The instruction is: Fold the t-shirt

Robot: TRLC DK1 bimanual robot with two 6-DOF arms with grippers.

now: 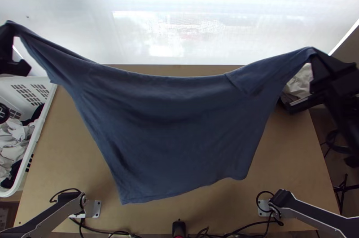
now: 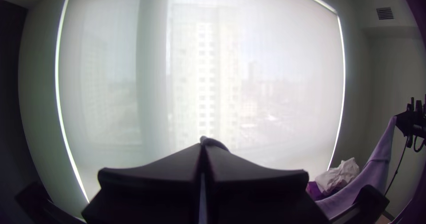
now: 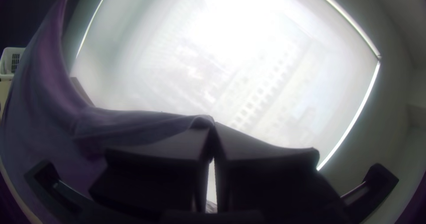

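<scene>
At the left, a white basket [image 1: 38,137] of pale and dark clothes [image 1: 15,141] stands by the counter's edge. Near it, the left gripper [image 1: 10,27] is up high, its fingers clenched on one upper end of the blue t-shirt [image 1: 175,121]. The shirt hangs spread between the two grippers over the middle of the light wooden counter [image 1: 63,143], top edge sagging, lower edge toward the arms' bases. Beyond the counter's far side is a large window with a pale, see-through blind [image 1: 179,22], bright with daylight; a tall building [image 2: 206,68] shows through it. Cables [image 1: 101,231] run along the near edge, past a small black device [image 1: 178,228] at the middle. To the right, the right gripper [image 1: 313,54] grasps the shirt's other upper end in its closed fingers, near a whitish heap of cloth [image 1: 299,83]. A vent [image 2: 384,13] sits high on the wall.
</scene>
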